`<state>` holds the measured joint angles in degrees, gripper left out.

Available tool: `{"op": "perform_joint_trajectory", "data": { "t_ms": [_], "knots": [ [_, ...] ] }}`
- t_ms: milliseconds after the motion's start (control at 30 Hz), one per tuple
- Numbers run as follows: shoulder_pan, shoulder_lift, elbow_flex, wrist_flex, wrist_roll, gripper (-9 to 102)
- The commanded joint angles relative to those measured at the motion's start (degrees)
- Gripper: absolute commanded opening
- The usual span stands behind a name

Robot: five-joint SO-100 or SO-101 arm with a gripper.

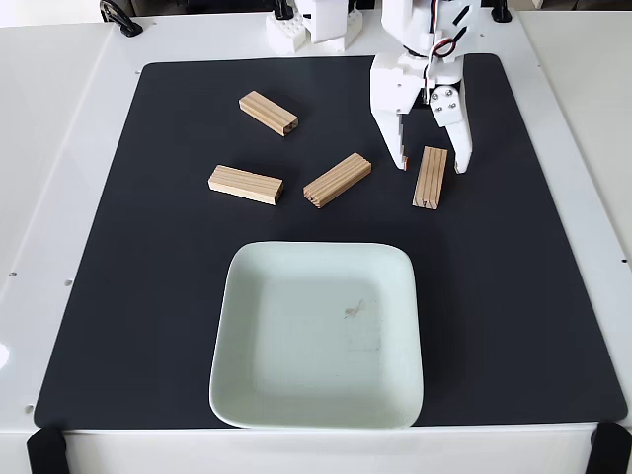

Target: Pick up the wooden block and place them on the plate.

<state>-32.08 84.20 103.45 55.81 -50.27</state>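
The black mat (533, 326) covered most of the white table (59, 118), and on it the plate (247, 395) sat at the near edge, bare but for a small brown speck near its centre. Not one block was in it.

At the far right the gripper (433, 163) hung with its jaws spread wide, straddling the far end of the rightmost wooden block (430, 180), which lay lengthwise toward the plate. The fingers looked close to the block's sides, though contact could not be confirmed.

Three more lay loose on the mat: the centre block (338, 181), angled; the left block (245, 185); the far-left block (269, 113).

The risk, as it looked: the jaws were set near the block's end rather than its middle, so a squeeze there could have let it pivot, droop or slip out during the carry. An uneven close might also have nudged it askew.
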Motion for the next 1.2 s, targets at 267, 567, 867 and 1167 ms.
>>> {"op": "perform_joint_trajectory", "data": {
  "t_ms": [267,567,867,1167],
  "knots": [
    [-1.4,-1.5,-3.1,-0.5,0.7,28],
    [-1.6,-5.6,-9.1,0.0,2.2,28],
    [-1.7,-6.4,-8.4,-0.4,2.2,15],
    [-1.6,-6.2,-8.3,0.2,2.3,0]
  ]
}}
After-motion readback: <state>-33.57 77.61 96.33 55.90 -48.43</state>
